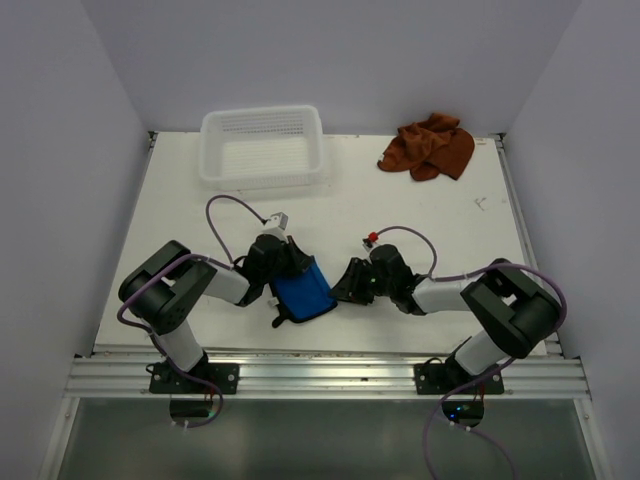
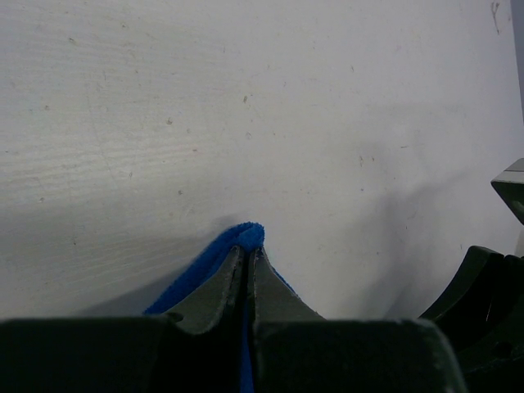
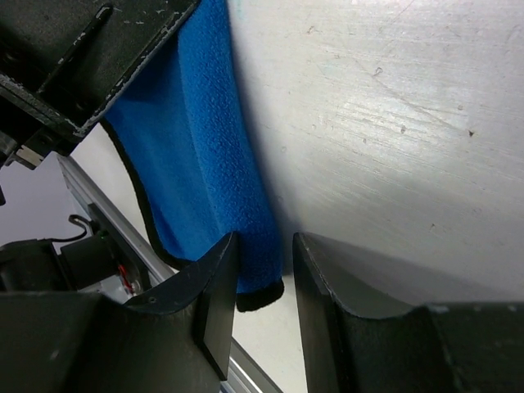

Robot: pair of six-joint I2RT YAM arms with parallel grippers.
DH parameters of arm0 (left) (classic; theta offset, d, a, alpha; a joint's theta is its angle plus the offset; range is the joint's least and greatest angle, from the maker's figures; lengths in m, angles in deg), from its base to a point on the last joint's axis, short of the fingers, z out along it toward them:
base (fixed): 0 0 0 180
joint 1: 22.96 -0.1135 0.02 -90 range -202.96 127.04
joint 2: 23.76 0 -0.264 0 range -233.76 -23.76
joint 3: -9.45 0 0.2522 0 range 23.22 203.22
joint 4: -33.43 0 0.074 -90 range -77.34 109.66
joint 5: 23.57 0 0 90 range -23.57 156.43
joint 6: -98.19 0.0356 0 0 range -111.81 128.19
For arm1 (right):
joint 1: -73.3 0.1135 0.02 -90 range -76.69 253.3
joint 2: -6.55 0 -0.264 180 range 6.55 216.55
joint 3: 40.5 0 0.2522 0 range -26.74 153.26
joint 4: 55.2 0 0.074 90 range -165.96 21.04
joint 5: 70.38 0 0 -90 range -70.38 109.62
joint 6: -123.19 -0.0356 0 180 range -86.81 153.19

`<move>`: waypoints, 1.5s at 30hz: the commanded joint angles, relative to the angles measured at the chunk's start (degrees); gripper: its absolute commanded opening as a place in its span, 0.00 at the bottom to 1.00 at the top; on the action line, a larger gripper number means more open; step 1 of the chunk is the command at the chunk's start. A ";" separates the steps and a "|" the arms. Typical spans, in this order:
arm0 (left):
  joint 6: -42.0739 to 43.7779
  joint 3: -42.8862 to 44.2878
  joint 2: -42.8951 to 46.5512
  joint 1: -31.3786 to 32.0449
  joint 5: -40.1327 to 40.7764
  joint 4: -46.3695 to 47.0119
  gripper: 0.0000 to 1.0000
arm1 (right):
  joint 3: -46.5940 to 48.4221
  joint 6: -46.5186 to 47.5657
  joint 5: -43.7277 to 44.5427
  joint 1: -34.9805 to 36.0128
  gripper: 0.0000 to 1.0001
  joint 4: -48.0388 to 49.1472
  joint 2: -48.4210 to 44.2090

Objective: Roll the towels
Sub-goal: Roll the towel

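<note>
The bright blue towel point(image 1: 303, 290) is near the table's front edge, between my two grippers. My left gripper point(image 1: 287, 262) is shut on its edge; in the left wrist view a blue fold point(image 2: 246, 235) pokes out past the closed fingertips of that gripper point(image 2: 248, 250). My right gripper point(image 1: 346, 284) is open at the towel's right side. In the right wrist view the black-hemmed corner of the blue towel point(image 3: 196, 147) hangs between the jaws of the right gripper point(image 3: 266, 239), unclamped. The rust-brown towel point(image 1: 430, 148) lies crumpled at the back right.
A white mesh basket point(image 1: 262, 170) stands at the back, left of centre. The table's metal front rail point(image 1: 320, 372) runs just below the towel. The left gripper's body point(image 3: 74, 65) is close to the right gripper.
</note>
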 commanded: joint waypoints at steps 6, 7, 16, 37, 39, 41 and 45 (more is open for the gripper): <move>0.80 -2.36 -0.03 -0.70 3.03 -4.54 0.00 | -0.28 4.36 2.24 1.85 0.35 -4.89 0.57; 0.71 -2.37 -0.03 -0.71 3.20 -4.54 0.00 | -0.55 5.06 2.51 2.02 0.34 -5.15 0.40; -0.25 -3.68 0.85 -0.62 4.26 -4.28 0.00 | 1.29 11.74 12.08 8.87 0.31 -14.55 -0.57; -0.26 -0.35 5.24 -0.71 4.17 -11.03 0.04 | 8.58 19.92 32.11 15.47 0.00 -30.19 -3.99; 0.01 1.06 5.95 -0.71 4.35 -12.53 0.07 | 9.37 20.62 34.84 16.78 0.00 -31.43 -4.70; 0.45 2.20 7.26 -0.71 4.44 -14.46 0.12 | 10.08 21.06 37.91 17.67 0.00 -32.83 -5.23; 1.24 3.78 9.38 -0.71 5.31 -17.28 0.20 | 11.22 21.76 41.88 20.56 0.00 -34.51 -4.97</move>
